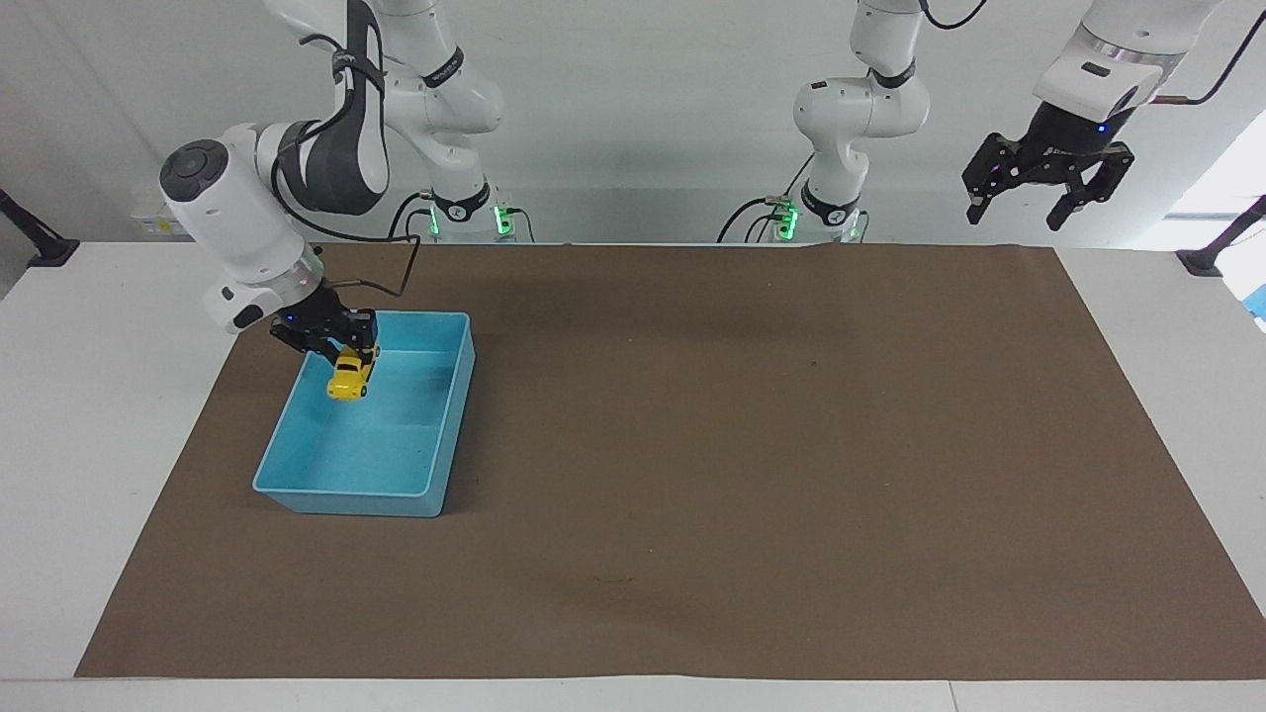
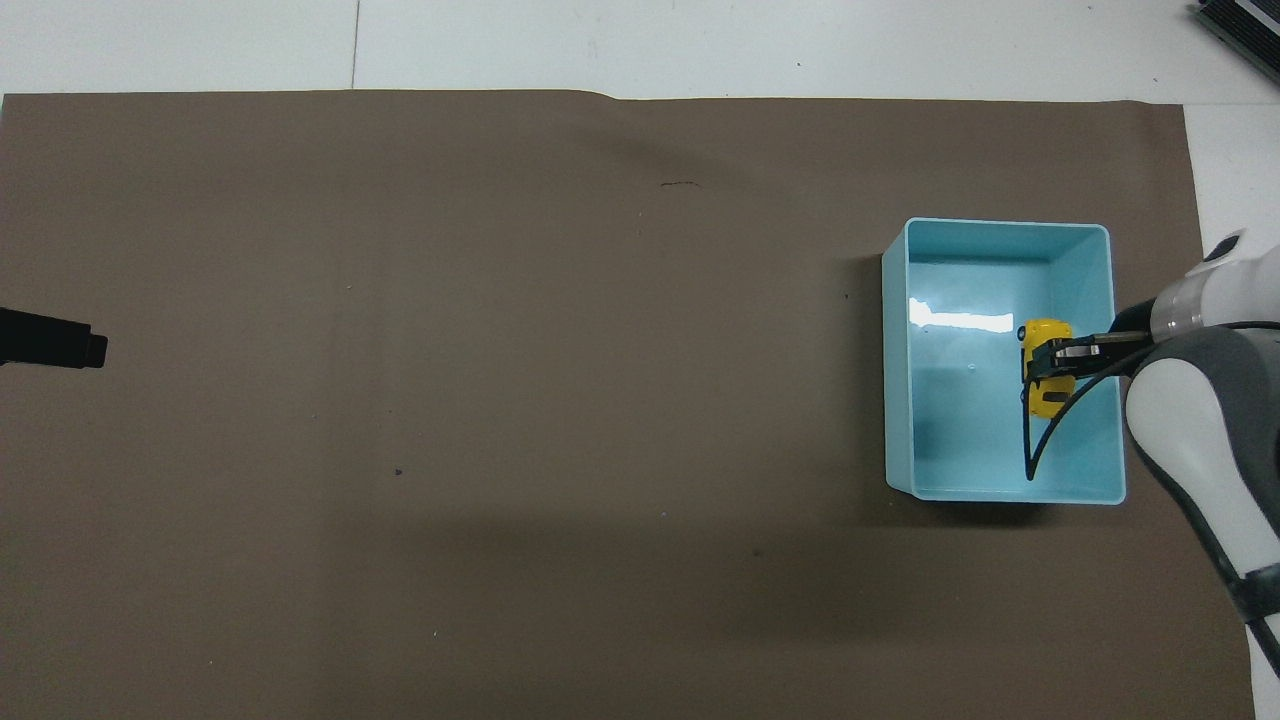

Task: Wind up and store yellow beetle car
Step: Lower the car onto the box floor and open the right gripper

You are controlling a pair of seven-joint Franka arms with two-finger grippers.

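The yellow beetle car (image 1: 349, 376) (image 2: 1046, 392) hangs roughly level over the light-blue bin (image 1: 297, 489) (image 2: 897, 350), inside its rim, at the end nearer the robots. My right gripper (image 1: 347, 358) (image 2: 1048, 362) is shut on the car's upper part. Whether the car touches the bin's floor I cannot tell. My left gripper (image 1: 1048, 203) waits open, raised high over the table's corner by its own base; only its black tip (image 2: 55, 340) shows in the overhead view.
The bin stands on a brown mat (image 1: 742, 445) at the right arm's end of the table. White tabletop (image 1: 89, 396) borders the mat. A black cable (image 2: 1040, 440) from the right wrist loops over the bin.
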